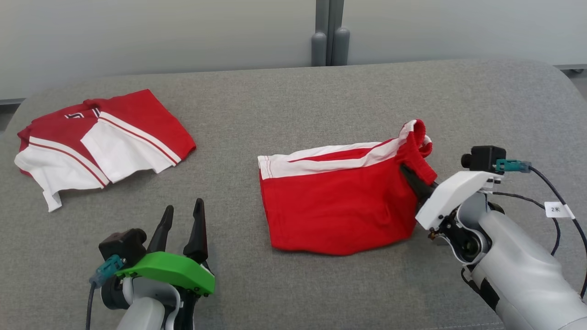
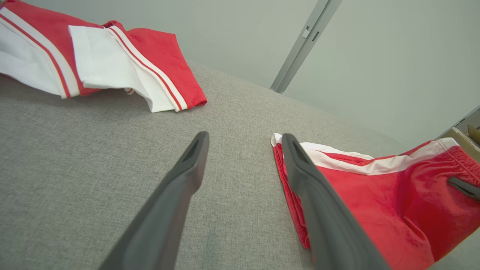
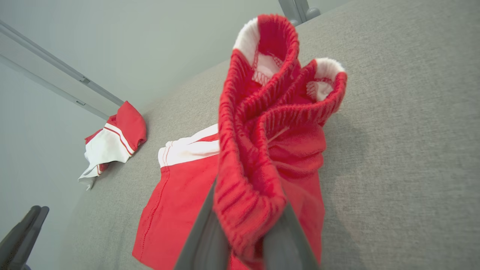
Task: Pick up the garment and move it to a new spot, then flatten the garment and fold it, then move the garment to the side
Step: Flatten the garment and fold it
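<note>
The garment [image 1: 339, 211], a pair of red shorts with a white side stripe, lies right of centre on the grey cloth-covered table [image 1: 293, 91]. Its body is spread fairly flat and its elastic waistband [image 3: 262, 112] is bunched and lifted at the right end. The right gripper [image 1: 409, 176] is clamped on that waistband, its dark fingers pinching the ribbed, gathered edge. The left gripper [image 1: 183, 211] hovers near the front left with its jaws spread wide and nothing between them, just short of the shorts' left hem.

The step in hand looks like the fold. Most of the cloth still rests on the table.

The next move likely calls for the right gripper to bring the waistband over toward the left hem so the cloth is folded. The fabric is thin, slightly shiny and limp. A second garment [image 1: 101, 142], red and white and loosely folded, lies at the far left.
</note>
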### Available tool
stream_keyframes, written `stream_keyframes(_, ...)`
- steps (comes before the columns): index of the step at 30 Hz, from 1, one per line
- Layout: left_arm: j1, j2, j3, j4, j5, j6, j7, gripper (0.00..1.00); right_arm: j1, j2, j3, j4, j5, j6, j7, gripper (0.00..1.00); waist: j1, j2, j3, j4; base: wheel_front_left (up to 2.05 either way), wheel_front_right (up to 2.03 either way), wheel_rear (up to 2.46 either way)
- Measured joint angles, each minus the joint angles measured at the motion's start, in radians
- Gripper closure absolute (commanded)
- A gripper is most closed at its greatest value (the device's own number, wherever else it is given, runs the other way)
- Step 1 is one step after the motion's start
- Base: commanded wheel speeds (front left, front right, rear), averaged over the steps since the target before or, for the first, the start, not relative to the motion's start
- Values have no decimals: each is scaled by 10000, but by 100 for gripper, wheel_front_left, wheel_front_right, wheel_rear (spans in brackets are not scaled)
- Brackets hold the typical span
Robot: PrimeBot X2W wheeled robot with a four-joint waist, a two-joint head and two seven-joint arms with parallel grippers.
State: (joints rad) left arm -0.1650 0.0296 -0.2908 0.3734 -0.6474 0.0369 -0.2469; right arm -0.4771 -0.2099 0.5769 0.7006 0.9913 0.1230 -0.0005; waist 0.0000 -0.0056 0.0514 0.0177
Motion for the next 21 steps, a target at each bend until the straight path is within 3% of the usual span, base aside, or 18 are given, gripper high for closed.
stream_keyframes(10, 211, 23, -84, -318, -134, 84, 12, 0, -458, 324, 1139, -31, -876, 0, 608, 100, 0, 0, -232, 485, 0, 0, 0)
stream_keyframes(21, 439, 82, -704, -665, -215, 90, 178, 0, -494, 949, 1496, 629, -972, -121, 1028, 100, 0, -1, -562, 1427, 0, 0, 0)
